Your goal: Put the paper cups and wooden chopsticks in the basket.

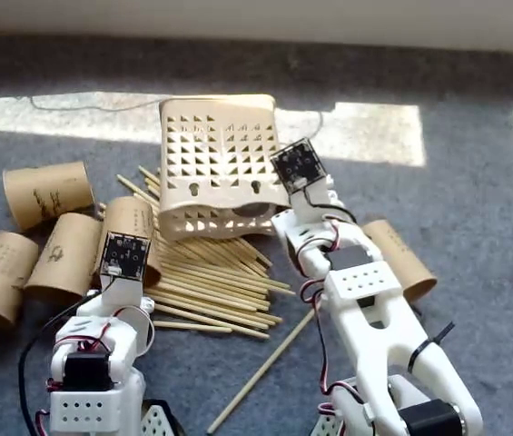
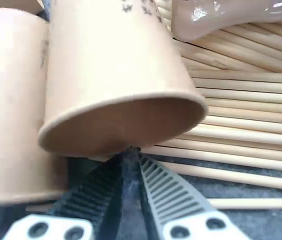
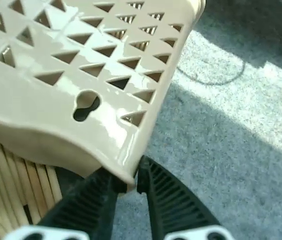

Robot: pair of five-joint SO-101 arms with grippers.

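A cream basket [image 1: 220, 154] [image 3: 81, 65] is tipped up, its mouth facing a pile of wooden chopsticks [image 1: 211, 282] [image 3: 11, 185] that runs under it. My right gripper [image 3: 129, 177] [image 1: 283, 211] is shut on the basket's rim at its right corner. Beside the pile's left edge a brown paper cup [image 1: 133, 222] [image 2: 116, 75] lies on its side. Its mouth rim sits just above the shut fingers of my left gripper [image 2: 131, 152]. More chopsticks [image 2: 240, 115] lie right behind that cup.
Three more paper cups [image 1: 47, 193] [image 1: 65, 254] [image 1: 0, 272] lie on the grey carpet at the left. Another cup [image 1: 401, 259] lies behind the right arm. One stray chopstick [image 1: 265, 368] rests between the two arm bases. Sunlit carpet lies beyond the basket.
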